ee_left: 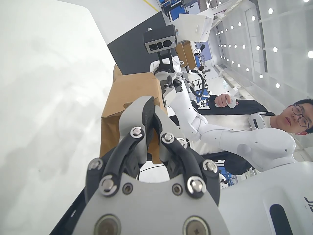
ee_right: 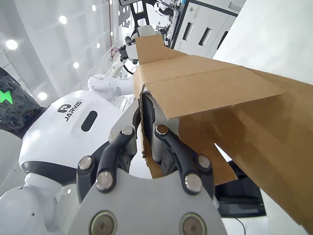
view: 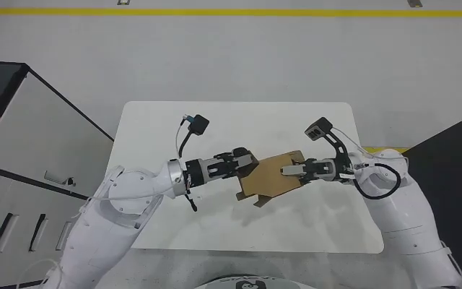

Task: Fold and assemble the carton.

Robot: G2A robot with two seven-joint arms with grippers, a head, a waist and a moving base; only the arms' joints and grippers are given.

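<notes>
The left claw (ee_left: 150, 105) is pinched shut on one end edge of the brown corrugated cardboard carton (view: 271, 182). The carton is held half-opened between both arms over the middle of the white rounded counter (view: 216, 224); I cannot tell whether it touches the surface. The right claw (ee_right: 144, 113) is clamped on a wall panel at the opposite end, with loose flaps beside it. The step looks like squaring the sleeve. Doing it well calls for firm grips, pressing the ends together evenly along the creases, and no twisting that could tear the ragged edge. The carton's visible faces are plain brown, with no label or legible writing.
</notes>
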